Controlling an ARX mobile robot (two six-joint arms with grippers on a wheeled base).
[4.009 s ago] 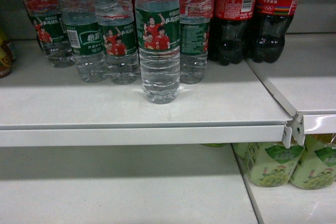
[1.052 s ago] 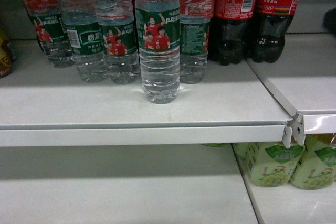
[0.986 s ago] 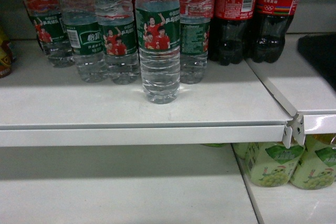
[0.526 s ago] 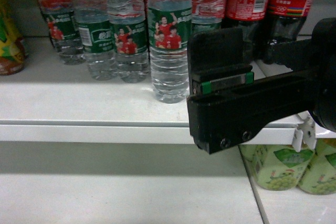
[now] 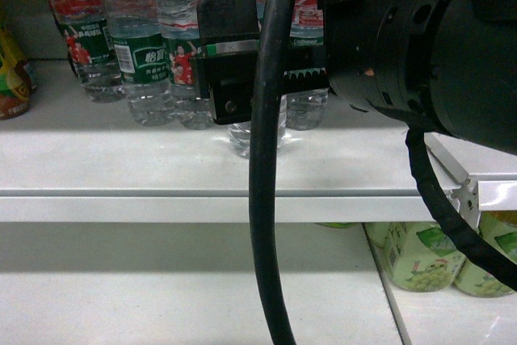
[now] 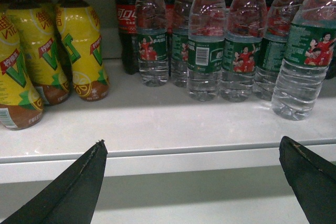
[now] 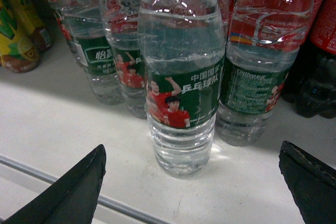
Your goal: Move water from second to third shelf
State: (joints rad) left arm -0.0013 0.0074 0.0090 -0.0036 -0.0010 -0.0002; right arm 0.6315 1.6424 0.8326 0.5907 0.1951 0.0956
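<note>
White shelf (image 7: 63,129), right hand (image 7: 191,182) wide open before the water (image 7: 181,77), touching nothing; left hand (image 6: 194,182) likewise open, empty
</note>
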